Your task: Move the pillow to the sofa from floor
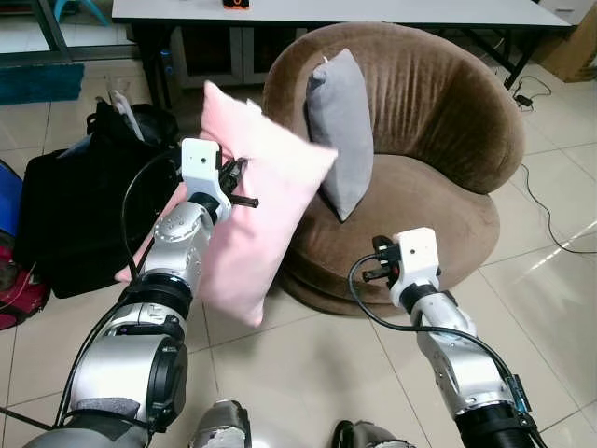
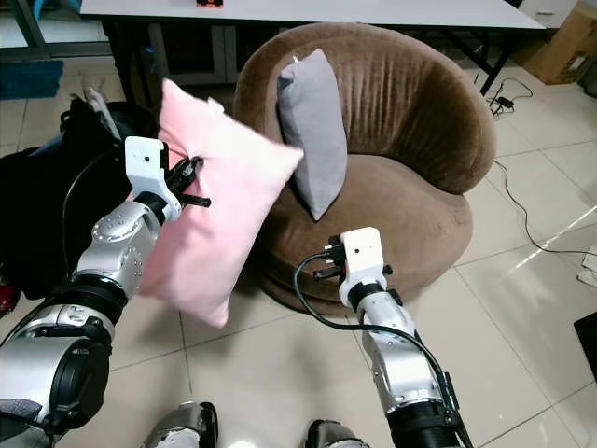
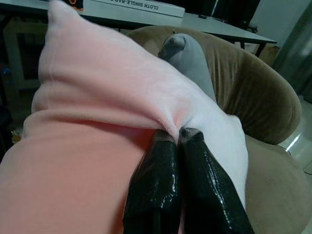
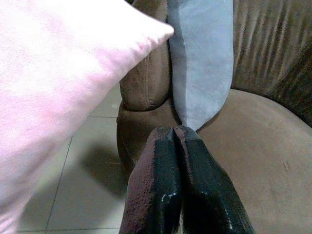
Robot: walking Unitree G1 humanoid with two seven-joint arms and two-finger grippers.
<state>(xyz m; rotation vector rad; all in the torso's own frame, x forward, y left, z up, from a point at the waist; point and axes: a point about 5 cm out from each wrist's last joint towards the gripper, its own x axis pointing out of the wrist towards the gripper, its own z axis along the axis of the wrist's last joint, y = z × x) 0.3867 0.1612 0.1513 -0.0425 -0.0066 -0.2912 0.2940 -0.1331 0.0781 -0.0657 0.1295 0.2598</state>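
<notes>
Pink pillow (image 1: 256,215): off the floor, held up at the sofa's left side — one corner touching or nearly touching the grey cushion.
Left gripper (image 3: 179,132): fingers pinched together on a fold of the pink pillow, arm raised.
Right gripper (image 4: 173,130): fingers pressed together, holding nothing — low, just in front of the sofa's seat edge.
Sofa (image 1: 438,121): round brown tub chair on tiled floor.
Grey cushion (image 1: 340,131): upright on the seat, leaning against the backrest.
Black bag (image 1: 79,210): on the floor, left of the sofa.
White table (image 1: 373,11): behind the sofa.
</notes>
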